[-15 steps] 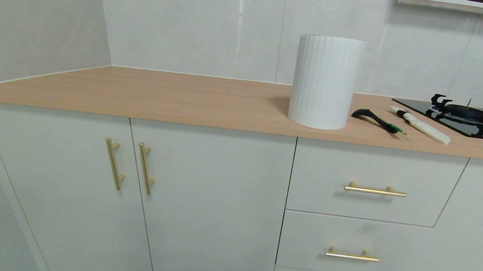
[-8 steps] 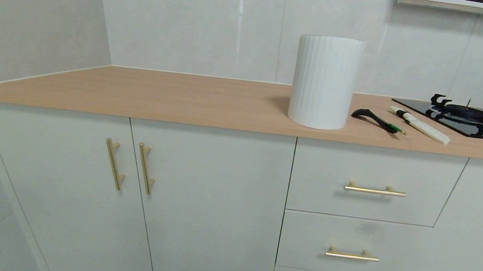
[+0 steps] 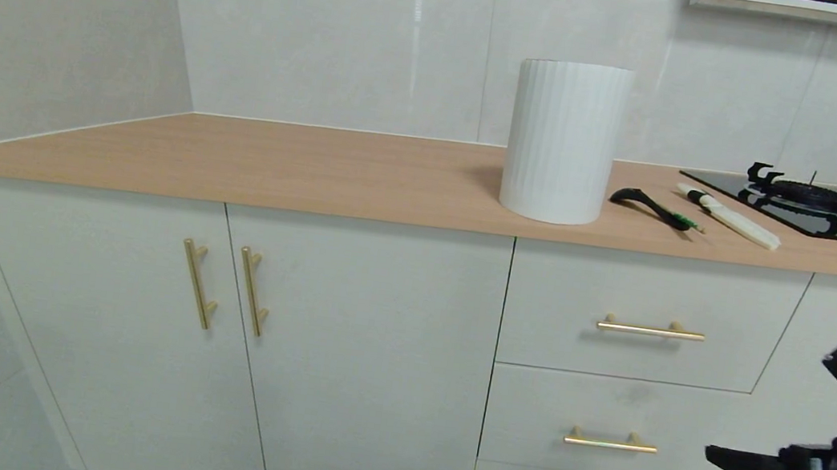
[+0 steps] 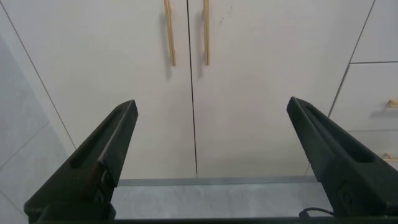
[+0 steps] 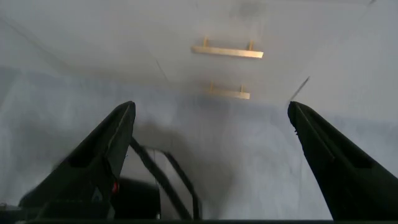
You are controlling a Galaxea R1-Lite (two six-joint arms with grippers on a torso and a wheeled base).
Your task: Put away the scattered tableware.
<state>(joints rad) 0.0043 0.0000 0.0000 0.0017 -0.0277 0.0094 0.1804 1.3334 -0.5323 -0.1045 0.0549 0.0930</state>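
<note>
A tall white ribbed cylindrical holder (image 3: 565,143) stands upright on the light wooden worktop (image 3: 314,169). Just beside it, towards the black gas hob (image 3: 803,203), lie a small black utensil with a thin green end (image 3: 653,208) and a long white utensil with a dark band near its far end (image 3: 728,217). The two lie flat, near each other but apart.

The right pincer (image 5: 211,111) is spread wide with nothing between its fingers. It hangs in front of the pale drawer fronts with brass bar handles (image 3: 610,444), well below both utensils and a little further to the right.

The left pincer (image 4: 211,104) is also wide apart and holds nothing. It faces the pair of pale cupboard doors with upright brass handles (image 4: 170,32), low near the floor and well apart from the tableware on the worktop.
</note>
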